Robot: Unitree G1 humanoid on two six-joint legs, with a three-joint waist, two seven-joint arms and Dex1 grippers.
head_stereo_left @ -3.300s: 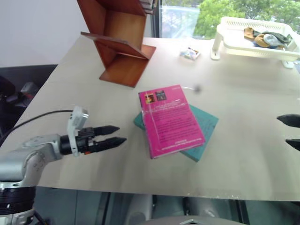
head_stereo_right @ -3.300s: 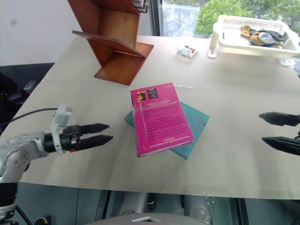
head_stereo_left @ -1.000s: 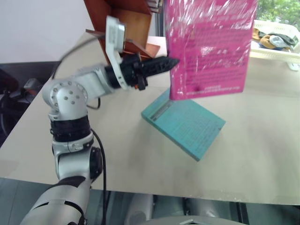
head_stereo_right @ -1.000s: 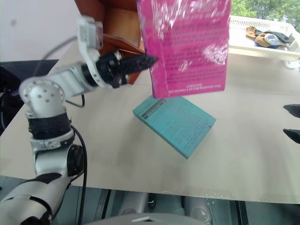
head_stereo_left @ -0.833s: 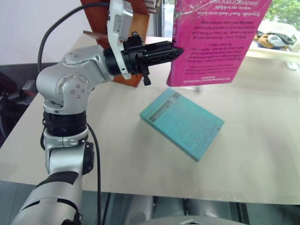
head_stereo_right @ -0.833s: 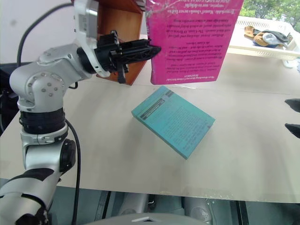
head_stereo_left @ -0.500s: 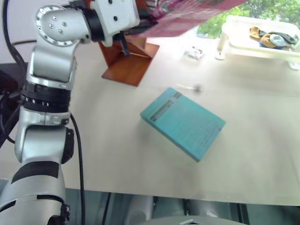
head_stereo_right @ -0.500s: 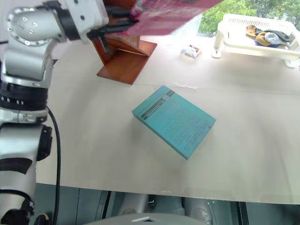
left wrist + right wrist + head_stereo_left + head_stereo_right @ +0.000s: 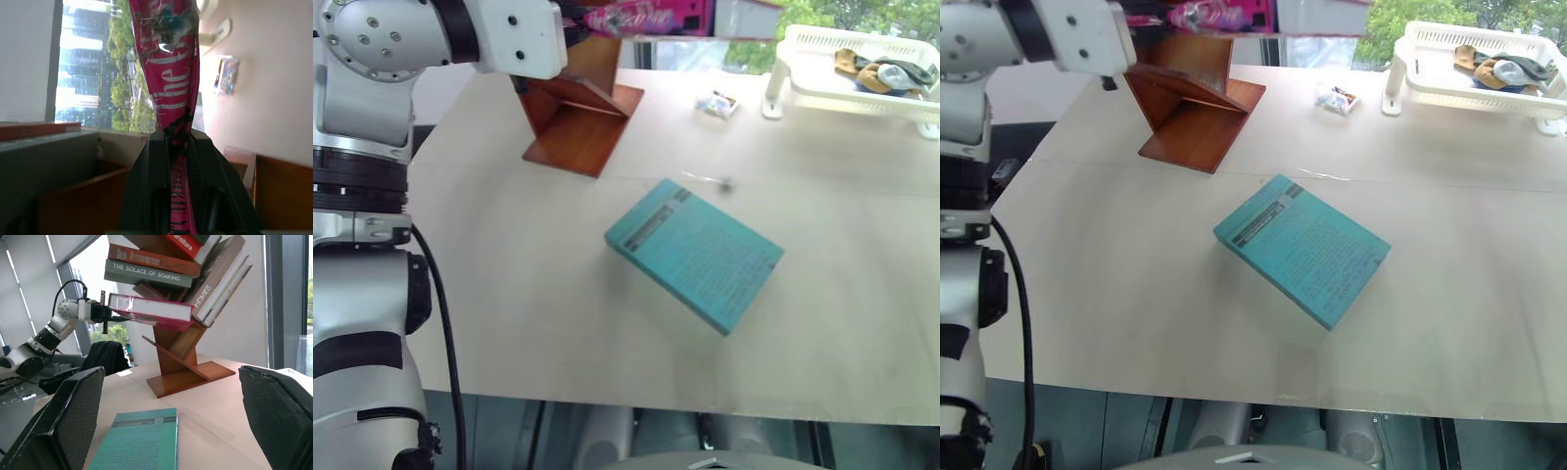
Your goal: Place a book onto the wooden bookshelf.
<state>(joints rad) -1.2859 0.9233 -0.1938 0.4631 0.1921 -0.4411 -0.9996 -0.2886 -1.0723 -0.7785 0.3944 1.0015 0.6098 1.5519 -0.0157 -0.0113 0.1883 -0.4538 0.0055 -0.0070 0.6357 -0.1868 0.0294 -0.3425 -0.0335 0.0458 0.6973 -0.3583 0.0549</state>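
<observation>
The pink book hangs nearly level in the air, beside the upper slanted boards of the wooden bookshelf. My left gripper is shut on the book's edge, and both black fingers clamp the cover. In the left eye view the book sits at the top edge, above the bookshelf at the table's far left. Several other books lean on the shelf's upper boards. My right gripper is open, off to the right, with nothing between its pads.
A thicker teal book lies flat in the middle of the table. A white plastic basket rack with cloths stands at the far right. A small packet lies between rack and shelf.
My left arm has lifted the pink book higher and toward the shelf, rolling it from upright to nearly flat. The right gripper's fingertips have left the right eye view's edge.
</observation>
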